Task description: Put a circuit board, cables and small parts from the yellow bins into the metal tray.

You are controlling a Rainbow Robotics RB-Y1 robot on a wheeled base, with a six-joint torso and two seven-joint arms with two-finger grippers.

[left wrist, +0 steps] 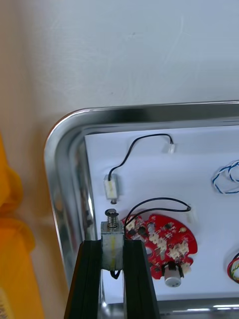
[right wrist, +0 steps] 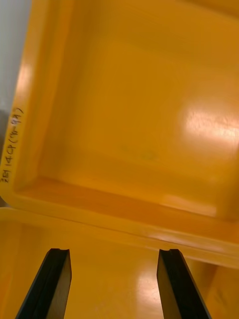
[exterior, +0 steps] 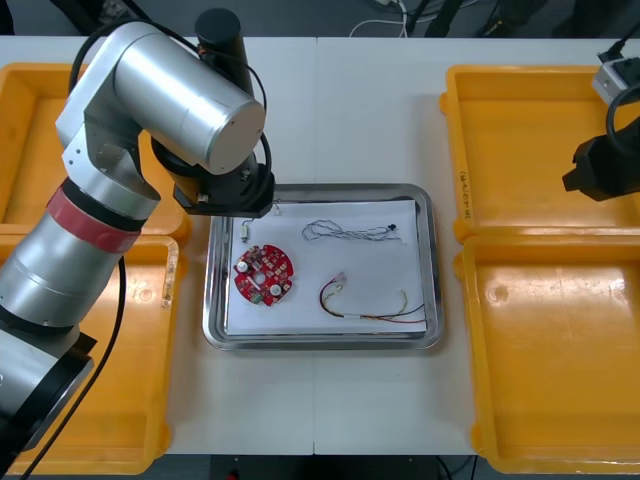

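Desk has four bins around one tray holding one board, two cables and one part. Left jaws pinch a second part, right jaws wide.

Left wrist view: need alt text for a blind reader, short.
The left gripper is shut on a small metal part over the white inside of the metal tray. A round red circuit board lies beside its fingers, a second small metal part with a black cable beyond them, a blue and white cable farther off.

In the tray, the circuit board lies left of the near cable, the far cable behind, seemingly apart.
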